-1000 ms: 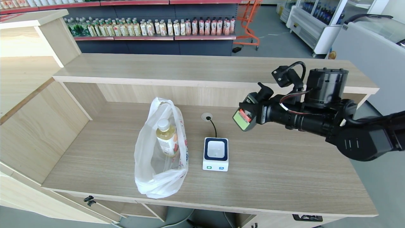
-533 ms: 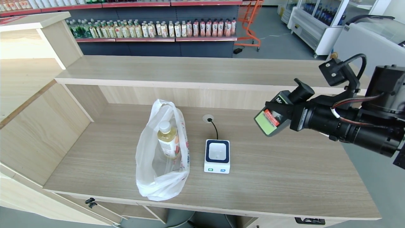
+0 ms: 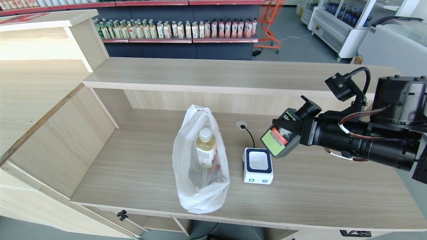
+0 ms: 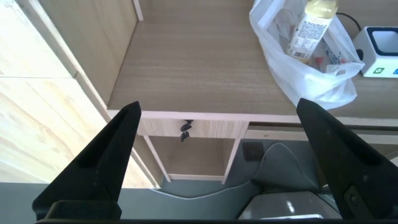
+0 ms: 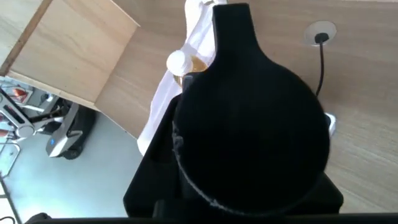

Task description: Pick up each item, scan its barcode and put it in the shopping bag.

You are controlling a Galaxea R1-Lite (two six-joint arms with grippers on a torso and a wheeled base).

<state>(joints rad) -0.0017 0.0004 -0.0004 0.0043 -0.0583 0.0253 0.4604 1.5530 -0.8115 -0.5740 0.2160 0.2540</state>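
My right gripper (image 3: 291,129) is shut on a small box with a green face and a red label (image 3: 277,140). It holds the box tilted in the air just right of and above the white scanner (image 3: 257,161). A white shopping bag (image 3: 201,173) stands open left of the scanner, with a yellow-drink bottle (image 3: 205,150) upright inside it. My left gripper (image 4: 219,109) hangs open out past the counter's front edge, with nothing between its fingers. Beyond it on the counter are the bag (image 4: 311,62), the bottle (image 4: 310,28) and the scanner (image 4: 380,43).
The scanner's black cable runs to a round hole (image 3: 241,125) in the wooden counter (image 3: 317,190). A raised ledge (image 3: 217,71) runs along the back and a side wall (image 3: 63,140) closes the left. Shelves of bottles stand in the room behind.
The head camera has shifted, so the whole scene sits further right. My right gripper swung the box out to the right, then brought it back closer to the scanner.
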